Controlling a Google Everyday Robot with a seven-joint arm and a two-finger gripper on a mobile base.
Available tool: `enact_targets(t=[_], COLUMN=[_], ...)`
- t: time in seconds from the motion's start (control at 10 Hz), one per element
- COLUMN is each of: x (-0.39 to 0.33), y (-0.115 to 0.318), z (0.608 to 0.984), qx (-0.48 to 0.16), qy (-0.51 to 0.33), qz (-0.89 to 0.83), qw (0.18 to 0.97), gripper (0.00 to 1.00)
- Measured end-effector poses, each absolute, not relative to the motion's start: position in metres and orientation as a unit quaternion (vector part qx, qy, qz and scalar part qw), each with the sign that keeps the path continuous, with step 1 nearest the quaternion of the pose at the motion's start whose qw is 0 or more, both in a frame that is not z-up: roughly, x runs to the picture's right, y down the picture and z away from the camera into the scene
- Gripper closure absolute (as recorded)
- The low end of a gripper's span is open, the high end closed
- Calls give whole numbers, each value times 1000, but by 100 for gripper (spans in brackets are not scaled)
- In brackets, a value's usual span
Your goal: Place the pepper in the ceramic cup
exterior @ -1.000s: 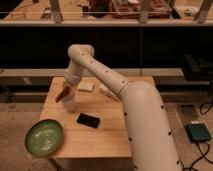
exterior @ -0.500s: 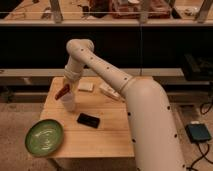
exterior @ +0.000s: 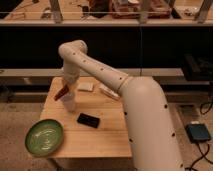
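You are looking across a small wooden table [exterior: 107, 132] with the robot's white arm [exterior: 135, 100] reaching over it from the right and folding down at its far left side. The gripper [exterior: 66, 90] hangs at the end of that downward section, over the left half of the table, and it is clenched around the pepper [exterior: 61, 93], which you can see as a short dark red sliver sticking out toward the left. The pepper's long axis is tilted, not level and not upright: its lower end points down and to the left, toward the table's left edge, and its upper end runs up and to the right into the gripper. It is off the table surface, held in the air. Directly under the gripper stands the ceramic cup [exterior: 69, 103], white and upright, with the pepper just above and slightly to the left of its rim; you cannot tell whether the pepper's tip touches the rim. In front of the cup, nearer you, a black phone [exterior: 88, 120] lies flat on the wood. At the near left corner a green round plate [exterior: 44, 137] overhangs the table edge. Behind the arm, toward the far side, lie a pale flat block [exterior: 85, 87] and a white bottle-like object [exterior: 108, 92].
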State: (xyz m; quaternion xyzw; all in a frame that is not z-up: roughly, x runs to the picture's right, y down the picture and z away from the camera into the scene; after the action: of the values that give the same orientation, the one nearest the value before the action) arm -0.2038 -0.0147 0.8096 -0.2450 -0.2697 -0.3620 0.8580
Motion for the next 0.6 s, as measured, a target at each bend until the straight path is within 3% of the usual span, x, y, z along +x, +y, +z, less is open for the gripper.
enact_targets(t=[0.6], x=[-187], y=[-27], z=[815], qx=[-259], qy=[-281], qz=[-343], qw=[858], gripper=[100])
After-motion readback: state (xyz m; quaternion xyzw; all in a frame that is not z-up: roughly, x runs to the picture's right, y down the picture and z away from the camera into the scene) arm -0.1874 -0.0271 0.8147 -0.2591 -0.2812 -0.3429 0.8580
